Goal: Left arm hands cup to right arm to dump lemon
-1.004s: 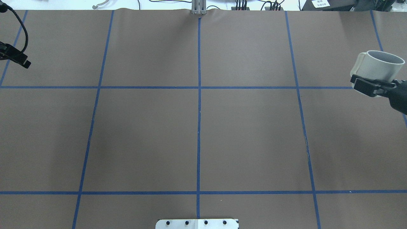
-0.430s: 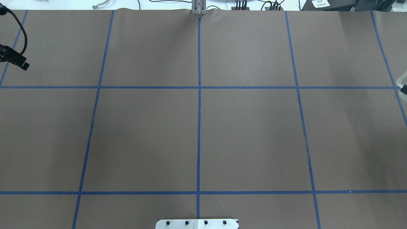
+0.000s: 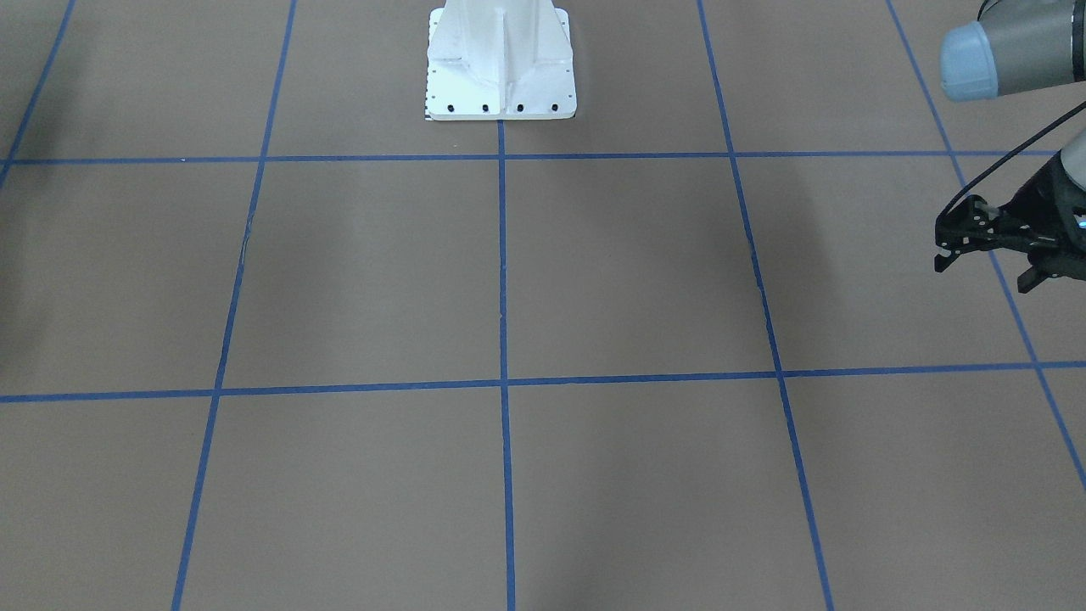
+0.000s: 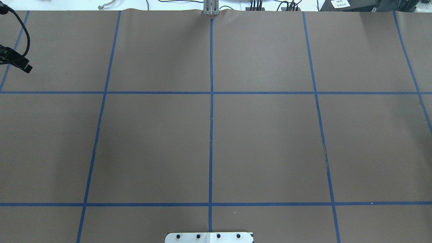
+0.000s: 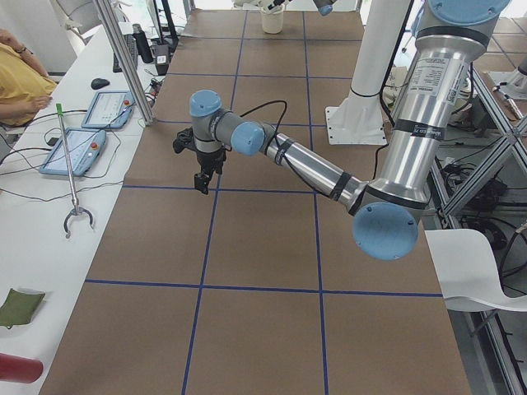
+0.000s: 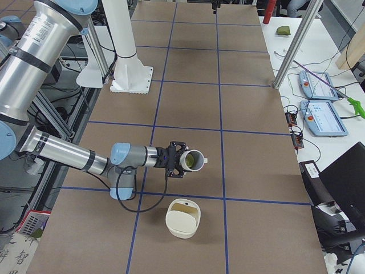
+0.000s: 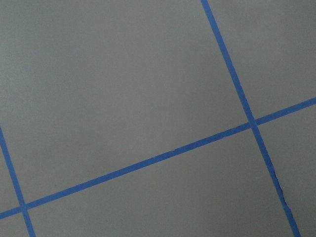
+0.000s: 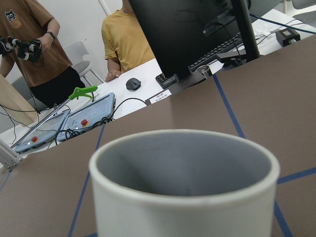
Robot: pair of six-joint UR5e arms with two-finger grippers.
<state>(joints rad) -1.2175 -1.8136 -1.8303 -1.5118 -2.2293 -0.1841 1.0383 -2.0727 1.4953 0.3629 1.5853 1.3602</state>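
Note:
The white cup (image 6: 192, 161) is in my right gripper (image 6: 178, 160), off the table near the robot's right end, tilted with its mouth up. It fills the right wrist view (image 8: 182, 197), where its grey inside shows no lemon. A faint yellowish tint shows in its mouth in the exterior right view. My right gripper and the cup are outside the overhead and front-facing views. My left gripper (image 3: 982, 273) is open and empty above the far left of the table. It also shows in the overhead view (image 4: 23, 66) and the exterior left view (image 5: 202, 179).
A white open container (image 6: 182, 218) stands on the table just below and in front of the held cup. The robot's white base (image 3: 501, 59) stands at the table's middle edge. People, tablets and a monitor are beyond the table's long edge opposite the base.
My right gripper with the cup has moved right, out of the overhead view. My left gripper has stayed at the left edge.

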